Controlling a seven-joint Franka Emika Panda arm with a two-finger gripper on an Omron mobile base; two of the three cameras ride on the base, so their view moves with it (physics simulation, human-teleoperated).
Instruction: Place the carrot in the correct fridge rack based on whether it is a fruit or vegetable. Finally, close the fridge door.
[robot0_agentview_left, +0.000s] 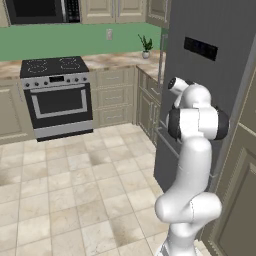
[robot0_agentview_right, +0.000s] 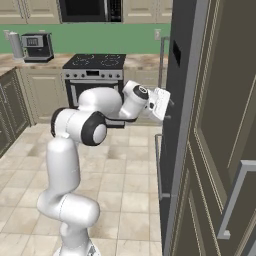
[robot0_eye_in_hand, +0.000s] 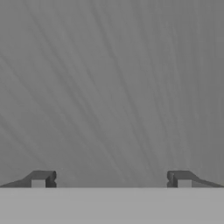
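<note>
The tall grey fridge door (robot0_agentview_left: 210, 95) with its dark display panel (robot0_agentview_left: 200, 48) stands right in front of the arm. In the right base view my gripper (robot0_agentview_right: 169, 105) reaches to the face of the fridge door (robot0_agentview_right: 179, 125), beside the long vertical bar handle (robot0_agentview_right: 162, 60). In the hand view the gripper (robot0_eye_in_hand: 111, 178) is open, nothing lies between its fingertips (robot0_eye_in_hand: 43, 177), and the brushed grey fridge door (robot0_eye_in_hand: 113, 87) is very close ahead. The carrot and the fridge rack are hidden; the fridge's interior cannot be seen.
A black stove (robot0_agentview_left: 55, 95) stands at the back wall under a microwave (robot0_agentview_left: 42, 10). A potted plant (robot0_agentview_left: 146, 46) sits on the counter by the fridge, a coffee machine (robot0_agentview_right: 36, 46) at the far left. A tall cabinet door (robot0_agentview_right: 225, 150) flanks the fridge. Tiled floor (robot0_agentview_left: 75, 190) lies to the left.
</note>
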